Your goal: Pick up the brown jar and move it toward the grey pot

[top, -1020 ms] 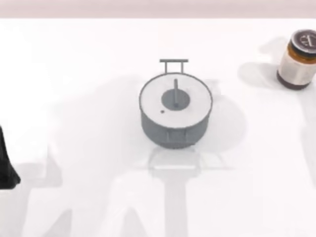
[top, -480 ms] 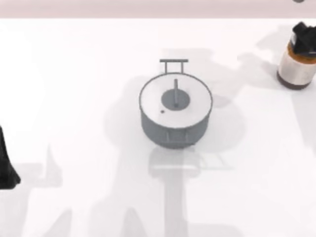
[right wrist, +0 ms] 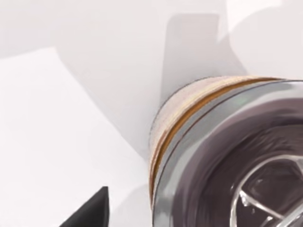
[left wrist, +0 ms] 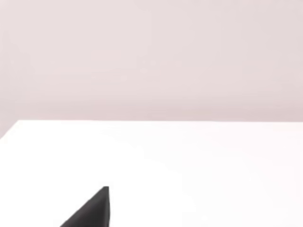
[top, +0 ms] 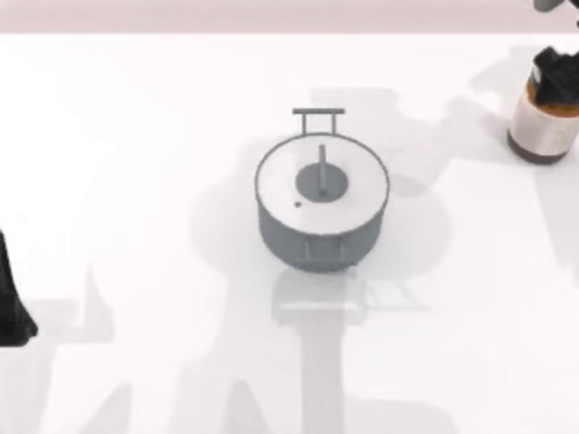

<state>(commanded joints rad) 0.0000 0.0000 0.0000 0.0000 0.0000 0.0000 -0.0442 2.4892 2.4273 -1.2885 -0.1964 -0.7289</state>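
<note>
The brown jar (top: 541, 128) stands upright at the far right of the table, its white label and orange band showing. My right gripper (top: 557, 70) hangs directly over its lid and hides the lid in the top view. Seen from the right wrist, the jar (right wrist: 199, 109) fills much of the picture, its dark lid close below. One dark finger (right wrist: 92, 210) stands clear to the side of it, so the gripper is open and holds nothing. The grey pot (top: 321, 203) sits at the table's centre, well left of the jar. My left gripper (top: 11, 303) is parked at the left edge.
The pot's thin loop handle (top: 318, 117) sticks out on its far side. Bare white tabletop (top: 452, 298) lies between the pot and the jar. The left wrist view shows only table, a pale wall and one dark fingertip (left wrist: 94, 208).
My right gripper has come in from the far right edge and settled lower over the jar's lid, which showed uncovered a second ago. The jar, pot and left arm have not moved.
</note>
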